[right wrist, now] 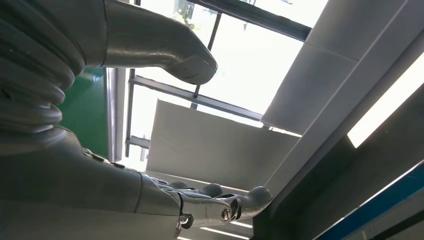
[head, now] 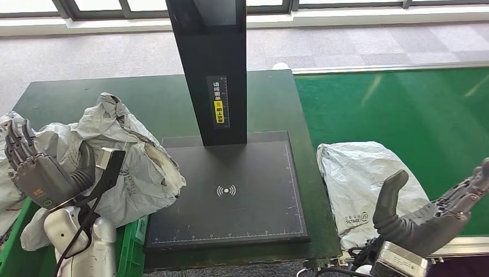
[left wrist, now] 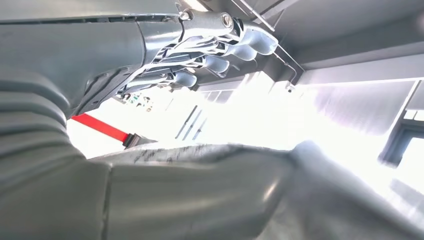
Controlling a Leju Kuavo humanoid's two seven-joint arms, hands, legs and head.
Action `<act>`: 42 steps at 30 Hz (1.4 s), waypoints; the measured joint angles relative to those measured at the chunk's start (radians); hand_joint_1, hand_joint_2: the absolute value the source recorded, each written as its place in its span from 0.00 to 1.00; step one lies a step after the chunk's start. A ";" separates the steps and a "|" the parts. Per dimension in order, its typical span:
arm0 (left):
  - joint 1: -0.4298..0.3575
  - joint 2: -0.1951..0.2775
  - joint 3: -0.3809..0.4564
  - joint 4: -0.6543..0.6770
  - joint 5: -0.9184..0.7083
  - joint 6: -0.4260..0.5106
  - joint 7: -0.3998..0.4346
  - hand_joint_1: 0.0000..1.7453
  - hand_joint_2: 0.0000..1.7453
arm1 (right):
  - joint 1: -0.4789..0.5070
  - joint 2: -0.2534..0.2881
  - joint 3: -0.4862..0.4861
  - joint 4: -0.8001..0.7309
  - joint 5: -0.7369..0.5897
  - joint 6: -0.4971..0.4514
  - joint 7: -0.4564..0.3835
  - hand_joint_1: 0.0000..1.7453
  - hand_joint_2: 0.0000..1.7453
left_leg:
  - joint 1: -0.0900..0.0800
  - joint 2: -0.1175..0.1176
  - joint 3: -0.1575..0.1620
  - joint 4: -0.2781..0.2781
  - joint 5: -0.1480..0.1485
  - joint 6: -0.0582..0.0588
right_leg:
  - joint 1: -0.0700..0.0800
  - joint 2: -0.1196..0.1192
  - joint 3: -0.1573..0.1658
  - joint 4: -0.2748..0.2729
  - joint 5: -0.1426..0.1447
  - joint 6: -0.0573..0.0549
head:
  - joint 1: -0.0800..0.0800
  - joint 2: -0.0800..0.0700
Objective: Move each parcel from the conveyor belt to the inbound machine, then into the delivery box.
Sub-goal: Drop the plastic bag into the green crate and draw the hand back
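Fingers (head: 461,193) beside grey parcel (head: 357,173)

We see both hands built the same: left hand (head: 36,173) and right hand (head: 429,210) have dark grey segmented fingers, a thick smooth grey thumb and a grey ribbed cover at the base of the thumb. On the left forearm (head: 78,245) we note a glossy silver-white shell, black cables looped over it, a small green ring mark by the wrist. In the wrist views we see pale rounded fingertips (left wrist: 255,41) and a slotted silver screw (right wrist: 226,214) in the finger linkage.
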 joint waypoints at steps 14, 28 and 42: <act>0.024 0.005 0.000 0.029 0.000 0.000 0.062 0.00 1.00 | 0.002 0.003 -0.020 0.005 -0.007 0.000 0.000 0.00 1.00 | 0.000 0.000 0.000 0.000 0.000 0.000 | 0.000 0.000 0.000 0.000 0.000 0.000 | 0.000 0.000; 0.046 0.005 0.003 -0.034 0.003 0.000 0.092 0.00 1.00 | -0.001 0.004 -0.028 0.035 -0.004 0.001 0.009 0.00 1.00 | 0.000 -0.001 -0.001 0.000 0.000 0.000 | 0.000 -0.001 0.000 0.000 0.000 0.000 | 0.000 0.000; 0.086 0.005 -0.031 0.031 0.009 0.000 0.088 0.00 1.00 | 0.005 0.007 -0.066 0.036 -0.023 0.001 0.000 0.00 1.00 | 0.000 -0.001 -0.001 0.000 0.000 0.000 | 0.000 -0.001 0.000 0.000 0.000 0.000 | 0.000 0.000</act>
